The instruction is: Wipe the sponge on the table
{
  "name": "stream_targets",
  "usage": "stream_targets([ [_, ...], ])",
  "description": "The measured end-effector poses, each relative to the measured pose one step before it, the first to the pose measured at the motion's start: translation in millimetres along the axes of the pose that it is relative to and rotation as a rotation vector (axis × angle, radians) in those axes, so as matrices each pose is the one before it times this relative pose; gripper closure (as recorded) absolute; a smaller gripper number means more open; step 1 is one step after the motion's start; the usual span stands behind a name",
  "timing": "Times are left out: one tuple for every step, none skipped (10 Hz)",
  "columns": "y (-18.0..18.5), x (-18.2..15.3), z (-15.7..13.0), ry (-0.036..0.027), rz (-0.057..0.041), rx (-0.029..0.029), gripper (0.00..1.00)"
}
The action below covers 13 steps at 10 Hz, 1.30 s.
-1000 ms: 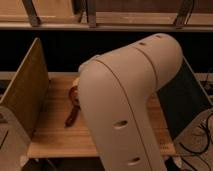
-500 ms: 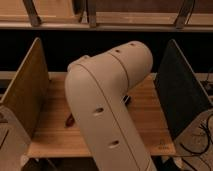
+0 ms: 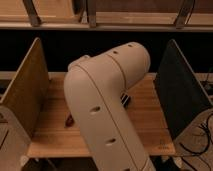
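Observation:
The table (image 3: 145, 127) is a light-brown plank top between two upright side panels. My big cream arm (image 3: 107, 107) reaches over its middle and hides most of it. A dark thing with light stripes (image 3: 125, 99) peeks out past the arm's right edge, lying near the table's centre. The sponge is hidden from this view. A small reddish thing (image 3: 69, 120) shows at the arm's left edge, lying on the table; I cannot tell what it is.
A tan side panel (image 3: 27, 92) stands at the table's left and a dark one (image 3: 180, 92) at its right. Shelf rails (image 3: 105, 20) run across the back. Cables (image 3: 202, 135) hang beyond the right panel.
The arm's elbow has swung left and its upper link now tilts toward the right. The reddish thing, once mostly in view, is almost covered.

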Motion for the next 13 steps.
stream_targets([
  [0.77, -2.61, 8.1, 0.0134, 0.00456, 0.00177, 0.2],
  [2.48, -3.1, 7.38, 0.0112, 0.00482, -0.00368, 0.2],
  [1.99, -2.41, 7.96, 0.01319, 0.00398, -0.00235, 0.2],
  [2.22, -2.26, 5.12, 0.01099, 0.00422, -0.00213, 0.2],
  [0.58, -1.38, 5.54, 0.01339, 0.00765, 0.00056, 0.2],
  [-1.86, -1.09, 1.53, 0.00687, 0.00973, 0.0022, 0.2],
  [-3.02, -1.2, -0.13, 0.00288, 0.00868, 0.00274, 0.2],
  [-7.07, -0.23, -1.45, 0.00391, 0.02103, 0.00755, 0.2],
  [-6.98, 1.44, -0.54, 0.0061, 0.01901, 0.00692, 0.2],
  [-5.64, 2.29, 0.66, 0.00889, 0.01529, 0.00439, 0.2],
  [-4.81, 4.93, 4.58, 0.02063, 0.01459, 0.0023, 0.2],
  [-3.25, 5.37, 6.9, 0.02808, 0.00732, 0.00197, 0.2],
  [-0.58, 5.03, 7.94, 0.0284, -0.00665, 0.00581, 0.2],
])
